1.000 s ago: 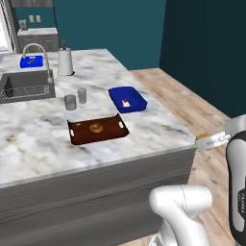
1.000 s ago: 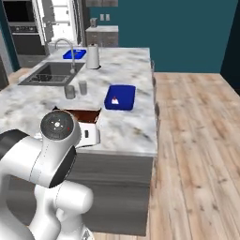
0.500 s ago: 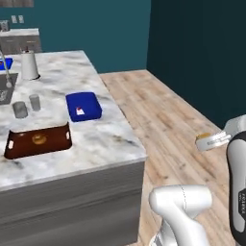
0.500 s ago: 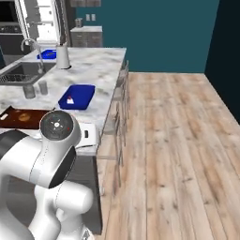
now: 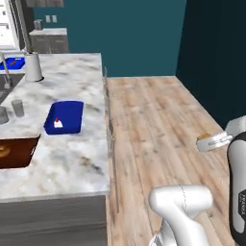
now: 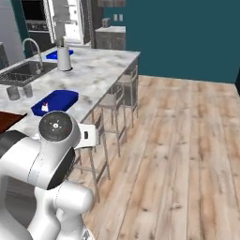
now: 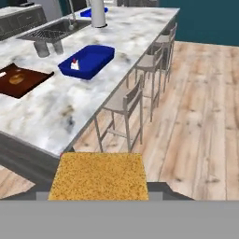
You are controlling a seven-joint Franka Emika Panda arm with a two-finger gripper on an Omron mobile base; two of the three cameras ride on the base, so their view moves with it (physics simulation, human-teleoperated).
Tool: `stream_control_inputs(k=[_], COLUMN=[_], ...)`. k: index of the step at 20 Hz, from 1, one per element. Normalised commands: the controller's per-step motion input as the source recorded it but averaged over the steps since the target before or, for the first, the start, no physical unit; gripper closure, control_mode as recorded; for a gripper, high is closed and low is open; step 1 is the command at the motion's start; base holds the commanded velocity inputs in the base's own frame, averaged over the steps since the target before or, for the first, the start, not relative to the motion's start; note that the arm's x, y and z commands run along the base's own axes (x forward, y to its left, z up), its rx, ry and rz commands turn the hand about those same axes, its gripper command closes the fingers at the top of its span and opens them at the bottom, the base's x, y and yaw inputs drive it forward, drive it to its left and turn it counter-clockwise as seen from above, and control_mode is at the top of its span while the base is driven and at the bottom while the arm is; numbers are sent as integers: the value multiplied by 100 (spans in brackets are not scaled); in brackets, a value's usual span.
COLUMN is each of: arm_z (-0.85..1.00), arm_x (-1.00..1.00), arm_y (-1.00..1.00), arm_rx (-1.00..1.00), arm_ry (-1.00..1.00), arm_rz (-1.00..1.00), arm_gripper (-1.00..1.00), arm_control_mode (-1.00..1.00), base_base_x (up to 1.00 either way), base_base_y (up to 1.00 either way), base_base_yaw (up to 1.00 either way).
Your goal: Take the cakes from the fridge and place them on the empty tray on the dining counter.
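Stools line the counter edge, frame centre; the tray, upper left, carries a white cake. The gripper, far right, grasps the brown cake, level over the floor.

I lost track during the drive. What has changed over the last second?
The base turned, sweeping both base views right along the dining counter toward the wooden floor. Unchanged: the gripper holds the tan-brown cake; the white wedge cake sits in the blue tray.

Wedge cake in tray on dining counter.
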Motion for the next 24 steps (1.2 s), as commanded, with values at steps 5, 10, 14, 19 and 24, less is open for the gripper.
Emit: stream_control_inputs(k=[5, 10, 14, 19, 24], arm_z=[0, 0, 0, 0, 0], arm_x=[0, 0, 0, 0, 0], arm_y=[0, 0, 0, 0, 0], arm_rx=[0, 0, 0, 0, 0], arm_ry=[0, 0, 0, 0, 0], arm_rz=[0, 0, 0, 0, 0], arm_gripper=[100, 100, 100, 100, 100], arm_control_mode=[100, 100, 100, 100, 100], base_base_x=[56, 20, 4, 0, 0], base_base_y=[-96, -71, -66, -99, -99], base_base_yaw=[63, 68, 70, 48, 36])
